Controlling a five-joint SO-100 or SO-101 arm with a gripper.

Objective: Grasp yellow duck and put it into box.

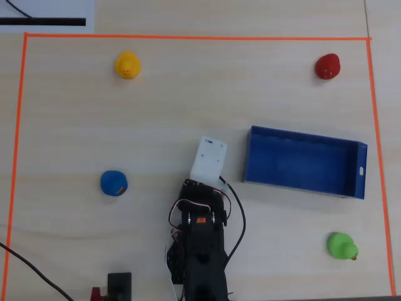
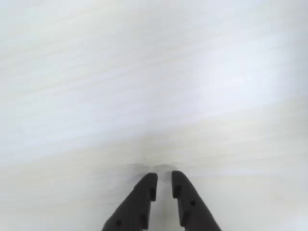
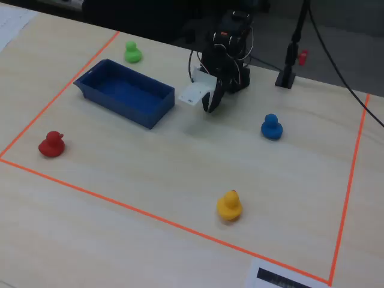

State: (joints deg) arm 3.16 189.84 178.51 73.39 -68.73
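So your pincer (image 2: 163, 179) is hanging over bare tabletop (image 2: 154, 86) in the wrist view, its black fingers (image 2: 144, 192) sitting nearly together with just a sliver of gap, gripping nothing. In the overhead view the arm (image 1: 200, 244) is sitting folded up at the bottom middle, white wrist block pointing up the picture past the blue box (image 1: 304, 164), which is lying just to the right of it and is holding nothing. The yellow duck (image 1: 127, 64) is sitting way off at the top left, near the orange tape border (image 1: 188, 37), well apart from arm and box. You're also looking at a red duck (image 1: 328, 66) at the top right, a green duck (image 1: 342, 245) at the lower right below the box, and a blue duck (image 1: 114, 183) left of the arm.
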